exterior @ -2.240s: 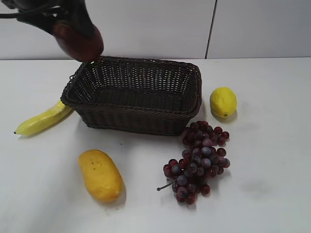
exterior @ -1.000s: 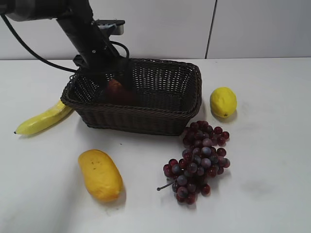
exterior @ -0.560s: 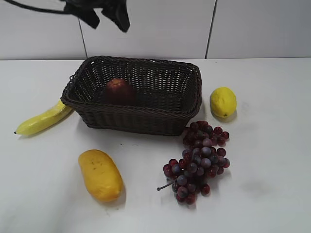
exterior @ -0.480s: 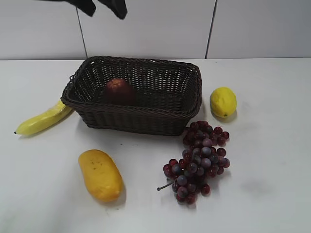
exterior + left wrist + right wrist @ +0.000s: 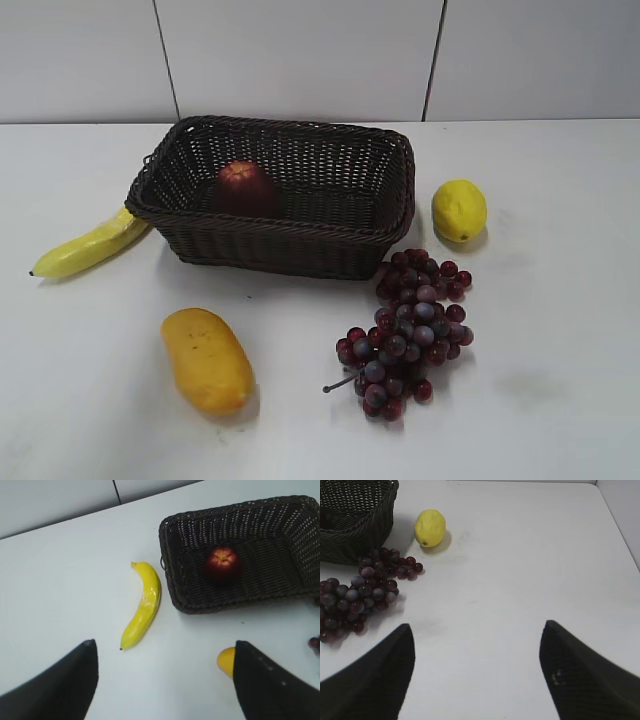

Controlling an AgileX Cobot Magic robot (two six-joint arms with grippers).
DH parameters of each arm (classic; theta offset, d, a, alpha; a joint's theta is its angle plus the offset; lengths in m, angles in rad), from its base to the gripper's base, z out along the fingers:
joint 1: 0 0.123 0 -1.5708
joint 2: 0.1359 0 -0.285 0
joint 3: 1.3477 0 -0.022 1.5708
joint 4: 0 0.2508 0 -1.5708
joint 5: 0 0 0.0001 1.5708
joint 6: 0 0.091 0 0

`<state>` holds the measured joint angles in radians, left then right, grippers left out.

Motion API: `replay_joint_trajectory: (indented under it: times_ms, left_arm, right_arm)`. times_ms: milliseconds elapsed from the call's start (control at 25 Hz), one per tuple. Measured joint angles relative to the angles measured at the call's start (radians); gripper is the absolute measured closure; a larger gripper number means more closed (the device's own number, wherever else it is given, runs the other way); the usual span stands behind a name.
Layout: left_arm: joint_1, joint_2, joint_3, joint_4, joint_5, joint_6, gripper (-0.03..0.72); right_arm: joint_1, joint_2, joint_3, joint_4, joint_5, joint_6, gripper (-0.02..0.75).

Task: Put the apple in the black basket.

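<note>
From your left, you have the banana point(image 5: 90, 245) lying on the table point(image 5: 560, 330) with its tip against the basket point(image 5: 290, 240), and the apple point(image 5: 243, 183) sitting inside the basket's left end, dimple up, with a mango point(image 5: 207, 360) out in front. Right of the basket lie the grapes point(image 5: 408, 330) and the lemon point(image 5: 459, 210). Both grippers hang high over the table, left gripper point(image 5: 165, 680) and right gripper point(image 5: 477, 672), fingers spread wide and holding nothing.

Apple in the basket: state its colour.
Dark red apple, lighter top; left wrist view.
</note>
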<state>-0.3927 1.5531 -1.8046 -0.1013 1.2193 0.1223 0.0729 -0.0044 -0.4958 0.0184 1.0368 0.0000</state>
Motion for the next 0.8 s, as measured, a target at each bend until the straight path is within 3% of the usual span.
replay_joint_trajectory:
  times_ms: [360, 800]
  left_arm:
    - [0.092, -0.46, 0.422, 0.022, 0.001, -0.024, 0.058]
    - [0.107, -1.047, 1.004, 0.023, 0.003, -0.025, 0.089]
  right_arm:
    - [0.0, 0.0, 0.0, 0.0, 0.0, 0.0, 0.15]
    - [0.0, 0.0, 0.0, 0.0, 0.0, 0.0, 0.15]
